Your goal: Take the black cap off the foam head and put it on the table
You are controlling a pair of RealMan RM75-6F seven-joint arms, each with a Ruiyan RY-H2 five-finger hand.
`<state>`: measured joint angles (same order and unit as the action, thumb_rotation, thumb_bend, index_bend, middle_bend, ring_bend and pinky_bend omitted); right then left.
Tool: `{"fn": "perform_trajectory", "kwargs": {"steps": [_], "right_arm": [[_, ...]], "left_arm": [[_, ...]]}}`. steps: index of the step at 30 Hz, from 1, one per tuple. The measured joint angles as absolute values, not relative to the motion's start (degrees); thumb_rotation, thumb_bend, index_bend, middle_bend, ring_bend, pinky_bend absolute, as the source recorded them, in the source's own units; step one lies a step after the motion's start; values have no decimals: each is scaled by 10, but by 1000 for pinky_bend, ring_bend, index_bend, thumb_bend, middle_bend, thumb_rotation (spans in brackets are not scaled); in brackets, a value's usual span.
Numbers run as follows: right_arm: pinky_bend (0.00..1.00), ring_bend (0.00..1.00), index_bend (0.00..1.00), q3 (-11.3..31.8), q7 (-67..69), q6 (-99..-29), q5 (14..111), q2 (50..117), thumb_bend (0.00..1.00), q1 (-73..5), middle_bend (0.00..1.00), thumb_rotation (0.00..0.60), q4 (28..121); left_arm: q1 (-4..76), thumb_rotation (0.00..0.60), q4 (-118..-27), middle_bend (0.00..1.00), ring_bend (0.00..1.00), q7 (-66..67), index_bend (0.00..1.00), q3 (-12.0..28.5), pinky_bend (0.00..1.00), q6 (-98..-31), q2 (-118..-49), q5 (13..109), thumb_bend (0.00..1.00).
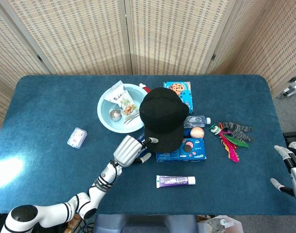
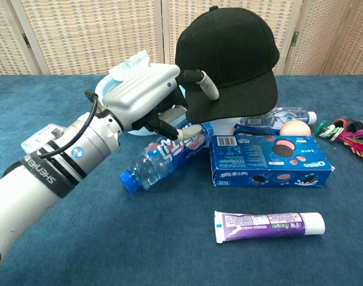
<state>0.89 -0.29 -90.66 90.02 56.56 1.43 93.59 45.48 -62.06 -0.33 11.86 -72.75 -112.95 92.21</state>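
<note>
The black cap [image 1: 161, 119] sits upright at the table's middle, covering the foam head, which I cannot see. In the chest view the cap [image 2: 229, 53] has its brim pointing toward me. My left hand [image 2: 148, 98] is at the brim's left corner, one finger lying over the brim's top edge and the thumb lower down by a bottle; nothing is pinched. From above, the left hand [image 1: 130, 150] sits just left of the brim. My right hand [image 1: 292, 167] hangs beyond the table's right front corner, fingers apart and empty.
A water bottle [image 2: 160, 158] lies under my left hand. An Oreo box [image 2: 270, 161] and a toothpaste tube [image 2: 267, 224] lie in front of the cap. A pale bowl [image 1: 106, 114] with snacks stands behind left; feathers and a glove [image 1: 233, 138] lie to the right.
</note>
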Motion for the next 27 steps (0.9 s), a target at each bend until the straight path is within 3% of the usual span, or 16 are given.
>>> {"fn": "perform_trajectory", "kwargs": {"steps": [27], "right_arm": [[218, 151, 162, 10, -6, -915, 899, 560, 104, 24, 219, 600, 940]], "left_arm": [[468, 600, -618, 977, 1000, 5, 351, 148, 1000, -726, -1174, 865, 278]]}}
